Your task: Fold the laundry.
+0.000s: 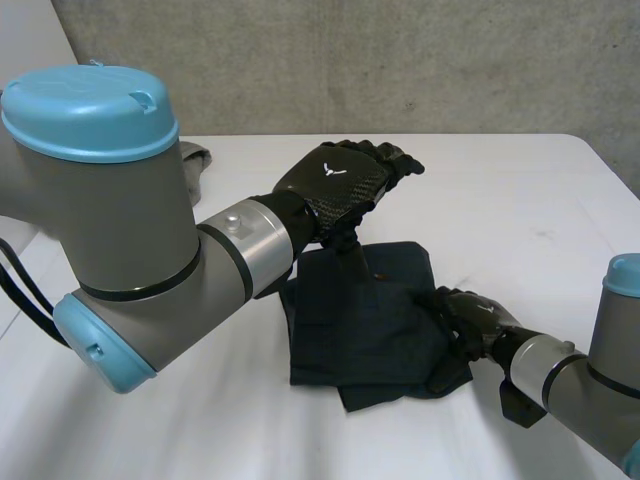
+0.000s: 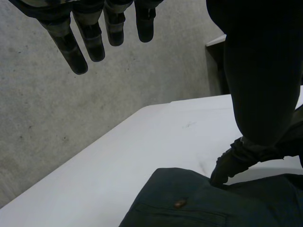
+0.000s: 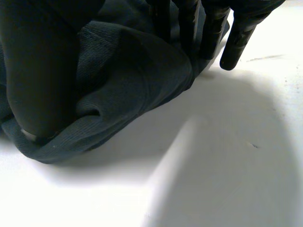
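1. The dark garment point(image 1: 365, 320) lies folded into a rough rectangle on the white table point(image 1: 520, 200), about mid-table between the two arms. Its near right corner looks a bit rumpled and sticks out past the rest.
2. The left hand point(image 1: 340, 180) hangs above the far edge of the garment and it's relaxed, not grabbing anything. In its wrist view the fingers point(image 2: 92, 40) are straight and spread out in the air, pointing off toward the concrete wall point(image 1: 350, 60).
3. Only the left thumb point(image 2: 260, 71) reaches down, and its tip hangs above the cloth near the far edge. It's not touching, nothing pinched.
4. Just beside that thumb tip there's a small brown stud point(image 2: 179, 204) on the fabric, next to a stitched seam. Could be a rivet or a button, can't tell which.
5. The right hand point(image 1: 475, 318) is at the garment's right edge, low on the table, and this one doesn't have hold of the cloth either.
6. In the right wrist view the thumb point(image 3: 42, 71) presses into a bunched fold of the fabric while the fingers point(image 3: 213, 28) come down on the other side of the bulge, so the cloth lies between them, not squeezed. One outer finger sits just off the cloth, over bare table.
7. Off behind the left arm, near the far left of the table, there's a grey cloth point(image 1: 195, 165), mostly hidden by the arm and well apart from the dark one.
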You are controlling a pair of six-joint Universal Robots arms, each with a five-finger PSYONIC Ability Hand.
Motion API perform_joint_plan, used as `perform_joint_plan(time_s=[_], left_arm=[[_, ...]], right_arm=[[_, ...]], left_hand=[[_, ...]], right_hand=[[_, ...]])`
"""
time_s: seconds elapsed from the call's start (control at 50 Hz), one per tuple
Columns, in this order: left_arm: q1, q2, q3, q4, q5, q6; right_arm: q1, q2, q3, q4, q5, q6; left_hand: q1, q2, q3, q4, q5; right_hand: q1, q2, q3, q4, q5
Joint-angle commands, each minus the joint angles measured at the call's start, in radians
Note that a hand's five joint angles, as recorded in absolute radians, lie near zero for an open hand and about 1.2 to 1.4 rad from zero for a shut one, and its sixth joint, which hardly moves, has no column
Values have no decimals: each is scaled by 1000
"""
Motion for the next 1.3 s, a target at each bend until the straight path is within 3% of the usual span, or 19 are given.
perform_joint_plan(time_s=[0.02, 0.24, 0.38, 0.4, 0.5, 0.7, 0.84, 1.04, 1.24, 1.3], left_arm=[[0, 0, -1, 0, 0, 0], [-2, 0, -2, 0, 0, 0], [0, -3, -5, 0, 0, -2], [0, -5, -5, 0, 0, -2], [0, -9, -7, 0, -1, -2], [35, 0, -42, 0, -1, 0], [52, 3, -47, 0, -3, 0], [66, 9, -44, 0, -4, -2], [66, 1, -44, 0, -6, -2], [66, -5, -45, 0, -6, -2]], right_arm=[[21, 5, -32, 2, 7, 36], [27, 28, -70, -3, 9, 119], [73, 92, -132, -9, 38, 133], [79, 98, -139, -9, 44, 133], [103, 117, -198, -16, 76, 153], [99, 175, -382, -3, 65, 152], [64, 288, -619, 86, 64, 80], [-119, 564, -1115, 344, 73, -147], [-294, 857, -1723, 547, 73, -169], [-318, 897, -1797, 547, 76, -172]], left_hand=[[22, 21, -29, -23, -42], [25, 24, -26, -20, -39], [31, 30, -20, -14, -33], [31, 30, -20, -14, -33], [37, 36, -14, -8, -27], [37, 36, -14, -8, -27], [37, 36, -14, -8, -27], [37, 36, -14, -8, -27], [37, 36, -14, -8, -27], [37, 36, -14, -8, -27]], right_hand=[[91, 27, 43, 15, 3], [123, 59, 75, 48, 35], [366, 303, 318, 291, 279], [425, 361, 377, 349, 337], [1225, 1161, 1177, 1149, 1137], [1241, 1177, 1192, 1165, 1153], [1241, 1177, 1192, 1165, 1153], [1241, 1177, 1192, 1165, 1153], [1241, 1177, 1192, 1165, 1153], [1241, 1177, 1192, 1165, 1153]])
